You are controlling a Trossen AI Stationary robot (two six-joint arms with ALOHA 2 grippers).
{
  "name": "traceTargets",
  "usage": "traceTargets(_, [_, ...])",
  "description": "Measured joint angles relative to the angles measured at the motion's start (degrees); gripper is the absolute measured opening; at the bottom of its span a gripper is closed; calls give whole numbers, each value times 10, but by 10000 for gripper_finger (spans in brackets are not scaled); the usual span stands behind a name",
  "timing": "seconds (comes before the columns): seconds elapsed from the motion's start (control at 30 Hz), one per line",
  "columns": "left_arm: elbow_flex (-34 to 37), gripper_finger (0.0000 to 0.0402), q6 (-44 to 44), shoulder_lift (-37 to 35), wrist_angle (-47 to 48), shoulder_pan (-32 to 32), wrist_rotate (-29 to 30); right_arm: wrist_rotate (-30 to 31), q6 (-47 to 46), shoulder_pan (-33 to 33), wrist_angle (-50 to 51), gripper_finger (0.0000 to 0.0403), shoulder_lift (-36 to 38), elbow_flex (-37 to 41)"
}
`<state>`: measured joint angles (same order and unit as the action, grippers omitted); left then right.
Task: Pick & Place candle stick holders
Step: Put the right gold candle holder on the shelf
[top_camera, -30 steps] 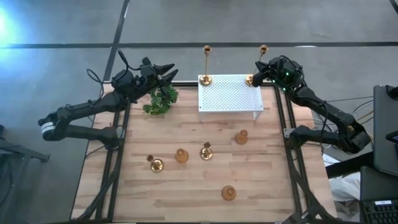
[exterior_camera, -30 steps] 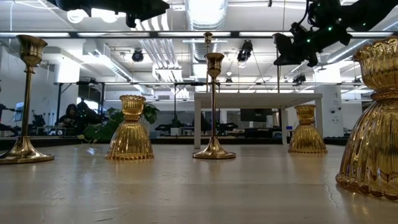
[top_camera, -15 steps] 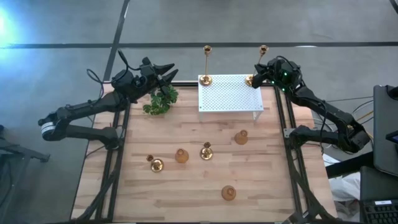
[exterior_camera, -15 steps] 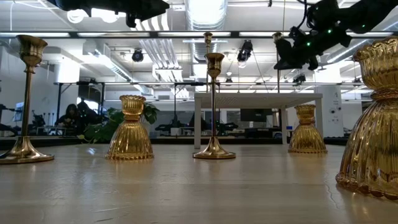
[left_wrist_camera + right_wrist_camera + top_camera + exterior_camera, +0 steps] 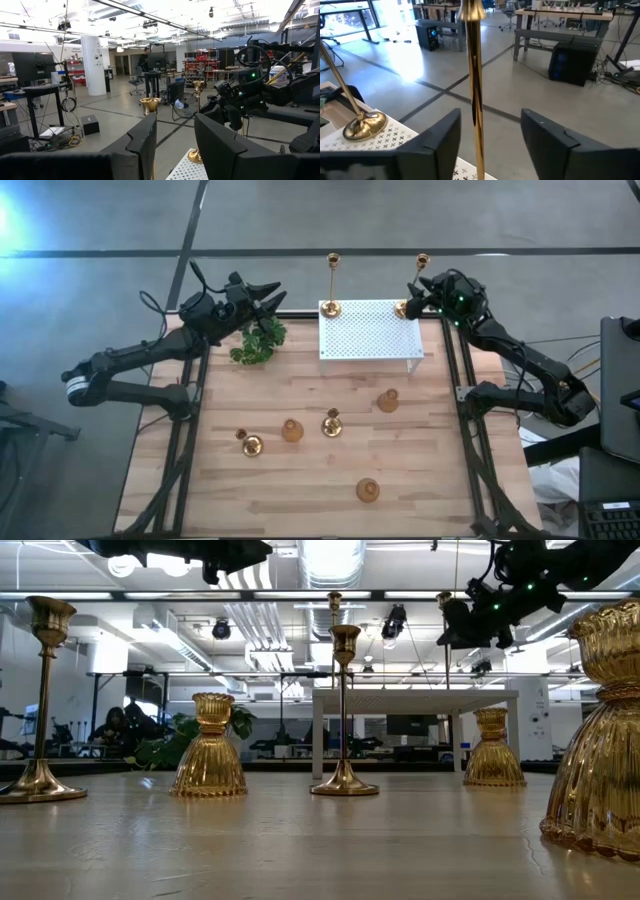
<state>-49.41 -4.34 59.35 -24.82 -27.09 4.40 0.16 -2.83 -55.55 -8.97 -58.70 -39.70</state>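
Two tall thin gold candle stick holders stand on their round bases on the white perforated box (image 5: 370, 330): one on its far left corner (image 5: 330, 308), one on its far right corner (image 5: 403, 308). My right gripper (image 5: 418, 290) is open, its fingers on either side of the right holder's stem (image 5: 475, 100) with a gap on each side. Several more gold holders stand on the wooden table, among them a squat one (image 5: 388, 400) and a thin-stemmed one (image 5: 332, 423). My left gripper (image 5: 270, 298) waits open over the plant (image 5: 258, 340), nothing between its fingers.
The box stands on legs at the table's far middle. The leafy plant sits at the far left. Loose holders are spread over the table's middle and near part (image 5: 291, 430) (image 5: 367, 490). A dark monitor (image 5: 620, 390) stands beyond the right edge.
My right gripper has opened and let go of the right holder's stem without moving away. The holder stays upright on the box's far right corner.
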Motion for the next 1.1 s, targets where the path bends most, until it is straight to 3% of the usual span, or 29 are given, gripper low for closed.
traceTargets(0.27, [0,138,0,0,0,0,0,17,8,0,166,247,58,-37])
traceTargets(0.43, [0,138,0,0,0,0,-2,18,-12,1,308,240,134,-62])
traceTargets(0.57, [0,138,-1,0,0,0,-2,-28,-50,5,397,225,208,-80])
traceTargets(0.73, [0,138,-9,0,0,0,-2,-93,-124,33,451,206,293,-97])
traceTargets(0.93, [0,138,-12,-3,1,0,-1,-93,-205,90,468,175,364,-110])
traceTargets(1.1, [0,138,-12,-8,1,0,1,-94,-234,135,458,146,376,-115])
